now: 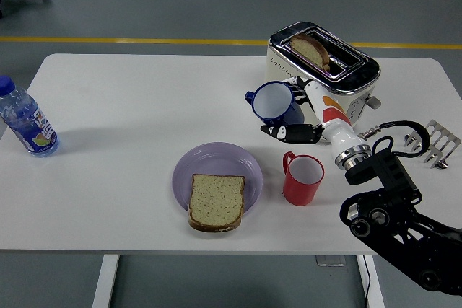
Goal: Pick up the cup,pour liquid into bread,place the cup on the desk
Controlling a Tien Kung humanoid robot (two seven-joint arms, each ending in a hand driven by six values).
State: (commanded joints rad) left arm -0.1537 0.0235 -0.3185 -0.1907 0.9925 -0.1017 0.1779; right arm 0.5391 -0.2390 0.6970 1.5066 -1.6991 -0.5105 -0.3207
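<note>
My right hand (294, 115) is shut on a blue cup (276, 104) with a white inside. It holds the cup in the air, tilted a little to the left, in front of the toaster and up and right of the plate. A slice of bread (216, 200) lies on a purple plate (216, 162) near the table's front edge. A red cup (302, 178) stands upright on the table just right of the plate, below my hand. My left arm is out of view.
A cream and chrome toaster (317, 77) with a slice of bread in it stands right behind the blue cup. A water bottle (25, 122) stands at the far left. A metal rack (432, 142) lies at the right edge.
</note>
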